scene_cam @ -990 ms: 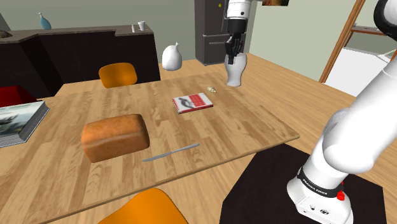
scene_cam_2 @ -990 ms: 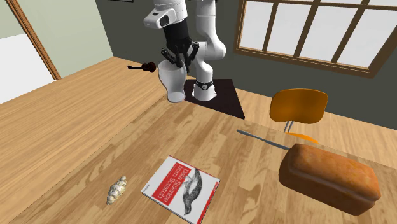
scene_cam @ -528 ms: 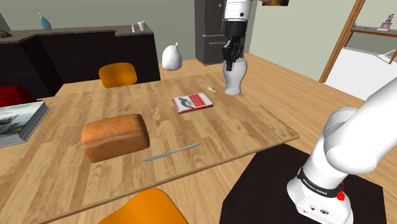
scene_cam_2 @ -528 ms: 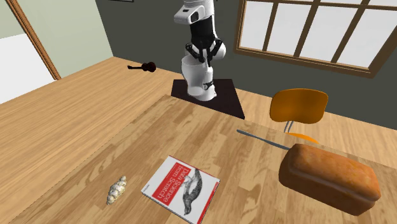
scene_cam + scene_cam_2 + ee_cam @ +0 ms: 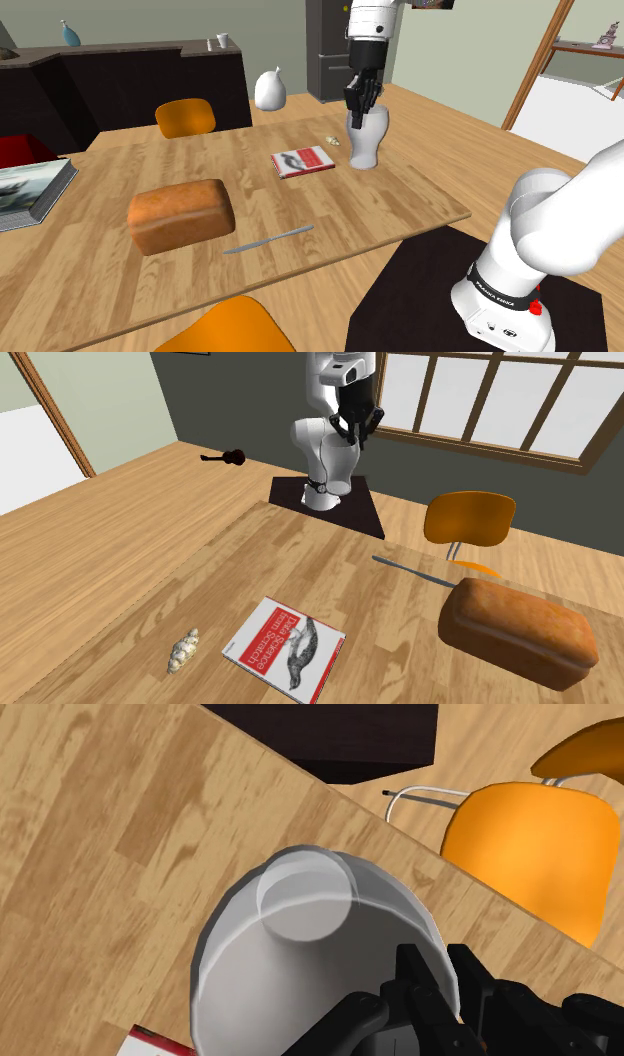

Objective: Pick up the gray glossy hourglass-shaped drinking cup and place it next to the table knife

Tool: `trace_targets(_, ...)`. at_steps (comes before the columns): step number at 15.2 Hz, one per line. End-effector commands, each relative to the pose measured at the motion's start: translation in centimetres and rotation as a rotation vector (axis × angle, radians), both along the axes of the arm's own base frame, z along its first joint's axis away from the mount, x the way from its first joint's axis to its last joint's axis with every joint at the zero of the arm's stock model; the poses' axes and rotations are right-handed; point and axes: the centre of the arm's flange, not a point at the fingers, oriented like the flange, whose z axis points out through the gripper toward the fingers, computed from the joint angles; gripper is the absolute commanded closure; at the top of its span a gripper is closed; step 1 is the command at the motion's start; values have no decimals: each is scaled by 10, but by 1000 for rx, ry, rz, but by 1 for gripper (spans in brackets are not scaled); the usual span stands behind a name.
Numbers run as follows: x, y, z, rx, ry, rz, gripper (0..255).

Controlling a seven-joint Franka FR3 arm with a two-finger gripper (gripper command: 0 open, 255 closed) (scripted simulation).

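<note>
A pale grey, glossy hourglass cup [image 5: 365,140] hangs upright over the wooden table [image 5: 400,200], just right of the red-and-white book [image 5: 302,160] in the shoulder view. My black gripper [image 5: 362,95] is shut on its rim from above. From the wrist view I look down into the cup [image 5: 300,939], with the gripper [image 5: 405,999] clasping its wall. In the second exterior view the gripper [image 5: 355,424] is high at the back, in front of the white arm. The grey table knife [image 5: 268,240] lies flat near the table's front edge, beside the bread loaf [image 5: 181,215].
A small shell [image 5: 331,140] lies near the book. Orange chairs [image 5: 185,117] [image 5: 535,844] stand at the table's far and near sides. A book stack [image 5: 30,190] sits at the shoulder view's left edge. A dark mat [image 5: 440,290] lies under my stand.
The gripper has carried the cup lower in the shoulder view, to beside the book, and rightward in the second exterior view. Its hold on the cup is unchanged.
</note>
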Motion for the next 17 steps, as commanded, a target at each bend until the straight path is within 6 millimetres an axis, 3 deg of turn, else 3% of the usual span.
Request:
trace_targets(1,-4,5,-6,0,0,-1,255)
trace_targets(17,-4,5,-91,0,0,-1,255)
